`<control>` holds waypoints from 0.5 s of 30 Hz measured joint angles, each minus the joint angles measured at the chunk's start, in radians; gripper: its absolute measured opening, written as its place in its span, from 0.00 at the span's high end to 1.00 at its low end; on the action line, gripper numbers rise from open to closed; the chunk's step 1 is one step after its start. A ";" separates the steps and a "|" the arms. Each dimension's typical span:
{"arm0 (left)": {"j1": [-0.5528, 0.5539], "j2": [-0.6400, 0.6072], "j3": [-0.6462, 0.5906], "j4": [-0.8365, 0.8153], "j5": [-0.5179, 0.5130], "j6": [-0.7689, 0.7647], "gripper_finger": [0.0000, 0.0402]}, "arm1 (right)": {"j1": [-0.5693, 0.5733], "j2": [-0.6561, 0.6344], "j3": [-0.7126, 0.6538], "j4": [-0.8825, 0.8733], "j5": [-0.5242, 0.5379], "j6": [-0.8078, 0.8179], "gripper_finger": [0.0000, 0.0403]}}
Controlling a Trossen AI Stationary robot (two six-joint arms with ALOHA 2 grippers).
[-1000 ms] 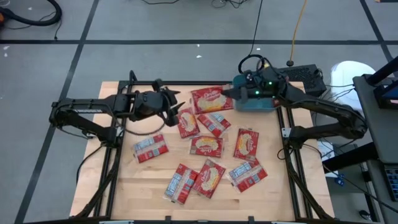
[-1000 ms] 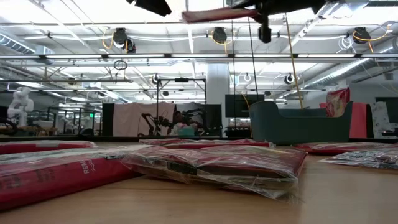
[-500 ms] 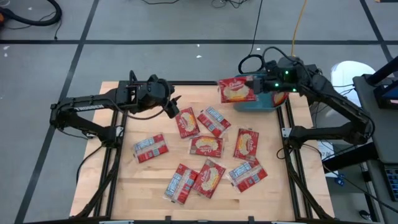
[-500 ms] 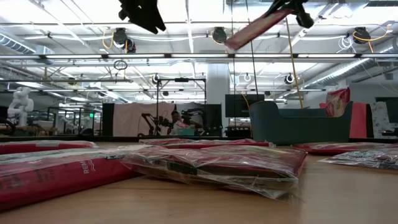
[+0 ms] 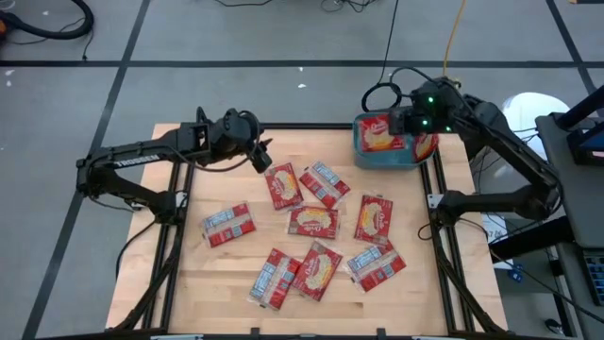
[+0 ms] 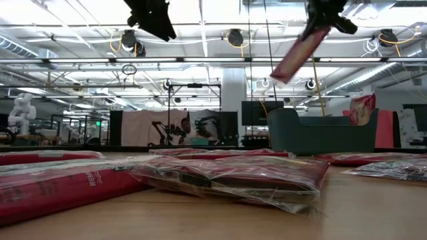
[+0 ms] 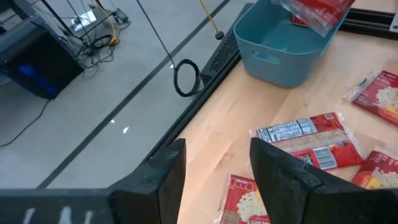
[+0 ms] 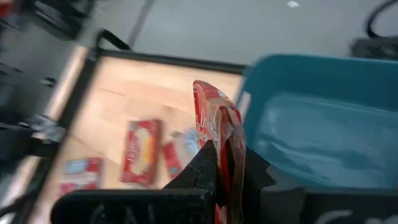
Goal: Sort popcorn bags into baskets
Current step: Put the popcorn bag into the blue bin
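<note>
One red popcorn bag (image 5: 378, 134), flat and crinkly, is hanging tilted from the right gripper (image 5: 408, 124), pinched shut on its edge, over the teal bin (image 5: 363, 156) at far right. Eight bags (image 5: 312, 221) are lying scattered on the wooden worktop (image 5: 217, 274). Left gripper (image 5: 261, 157) is hovering spread, empty, far left; both wrist views show the bin's smooth interior.

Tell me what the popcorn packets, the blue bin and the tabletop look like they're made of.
Popcorn packets: printed red packs in clear, glossy plastic film, judging by the shine and crinkled transparent edges in the low view. Blue bin: apparently moulded plastic, smooth matte teal with rounded corners and solid walls. Tabletop: light wood with visible grain and board seams; a laminate look cannot be ruled out.
</note>
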 joint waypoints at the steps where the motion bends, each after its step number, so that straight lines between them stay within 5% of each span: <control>1: 0.003 0.000 0.000 0.000 0.000 -0.004 0.55 | -0.012 0.008 0.000 -0.016 -0.001 -0.013 0.97; 15: 0.011 0.000 0.000 0.000 0.000 -0.009 0.55 | -0.214 0.066 0.032 0.015 -0.105 -0.028 0.97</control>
